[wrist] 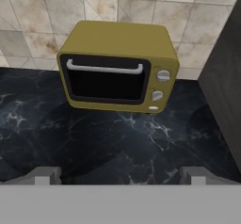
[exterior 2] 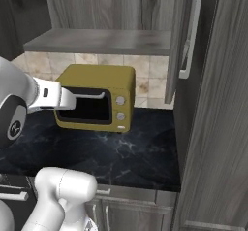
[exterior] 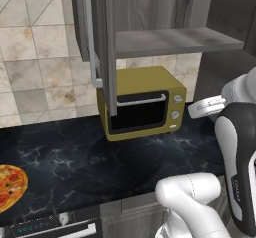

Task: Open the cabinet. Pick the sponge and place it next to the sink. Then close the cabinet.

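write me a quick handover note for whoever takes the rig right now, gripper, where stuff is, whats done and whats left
Gripper: open, empty, hanging above the black marble counter and facing the yellow microwave.
Cabinet: both doors swung open, left door and right door. The visible grey shelf is seen from above, and nothing lies on the part in view.
Done: cabinet opened.
Left: find the sponge, grasp it, set it next to the sink, close both doors.
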Motion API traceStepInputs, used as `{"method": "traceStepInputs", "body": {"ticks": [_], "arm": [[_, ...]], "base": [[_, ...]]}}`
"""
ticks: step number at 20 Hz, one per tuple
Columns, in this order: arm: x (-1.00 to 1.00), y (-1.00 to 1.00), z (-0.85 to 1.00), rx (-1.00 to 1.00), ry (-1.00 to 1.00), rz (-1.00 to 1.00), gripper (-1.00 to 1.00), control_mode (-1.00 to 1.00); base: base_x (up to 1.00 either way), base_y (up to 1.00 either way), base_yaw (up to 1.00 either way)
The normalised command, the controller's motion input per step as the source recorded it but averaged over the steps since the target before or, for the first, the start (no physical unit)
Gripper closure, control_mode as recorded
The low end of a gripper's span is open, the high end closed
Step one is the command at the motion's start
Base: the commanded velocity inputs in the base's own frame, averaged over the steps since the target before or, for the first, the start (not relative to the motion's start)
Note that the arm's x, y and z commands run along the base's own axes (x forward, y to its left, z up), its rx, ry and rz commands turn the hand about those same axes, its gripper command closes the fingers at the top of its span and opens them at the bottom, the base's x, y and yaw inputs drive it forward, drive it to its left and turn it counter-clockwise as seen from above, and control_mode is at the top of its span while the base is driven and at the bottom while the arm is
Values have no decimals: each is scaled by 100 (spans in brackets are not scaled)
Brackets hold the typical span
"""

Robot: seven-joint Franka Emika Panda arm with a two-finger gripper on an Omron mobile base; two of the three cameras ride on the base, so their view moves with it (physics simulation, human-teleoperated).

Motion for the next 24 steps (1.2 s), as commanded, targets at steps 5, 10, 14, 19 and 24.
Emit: {"method": "traceStepInputs", "body": {"ticks": [5,10,14,19,24], "arm": [[-56,10,0,0,-13,0,-100,-100],[-18,3,14,-1,-14,0,-100,-100],[-31,30,37,-11,-13,-3,-100,-100],[-10,36,28,-9,-29,-14,-100,-100],[6,10,3,0,-40,-19,-100,-100]], "base": [[0,0,0],[0,0,0],[0,0,0],[0,0,0],[0,0,0]]}}
